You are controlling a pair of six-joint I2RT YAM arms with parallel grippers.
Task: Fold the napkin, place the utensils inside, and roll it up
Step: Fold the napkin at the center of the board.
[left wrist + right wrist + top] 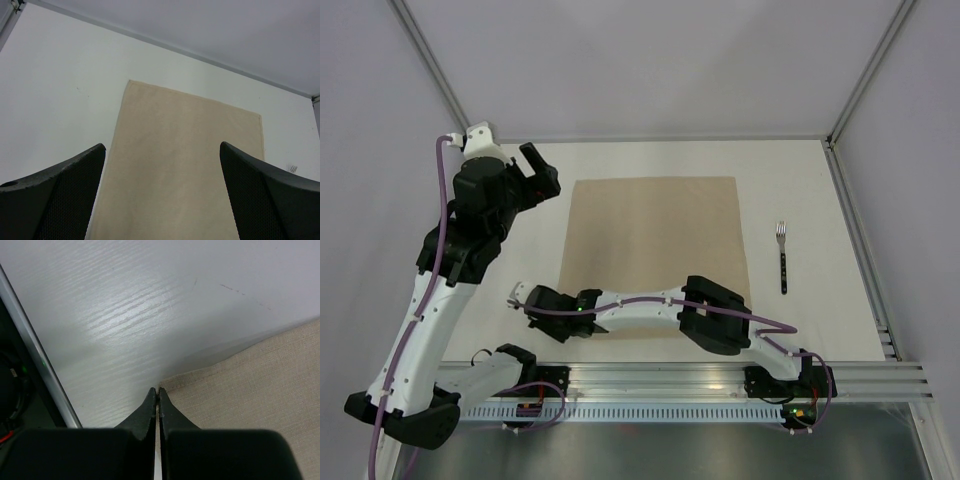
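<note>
The napkin lay flat on the surface, with the fork to its right. The right end effector was pinched shut at the napkin's near-left corner, and the left end effector gaped wide above. So marginal a bite risked slipping and dropping the corner mid-fold.

table: white, faint wood grain, middle of frame
rail: silver slotted metal, along bottom edge
walls: pale grey, top

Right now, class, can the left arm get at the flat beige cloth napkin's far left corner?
Probably yes: the open left gripper hangs beside that corner of the napkin, nothing between.
</note>
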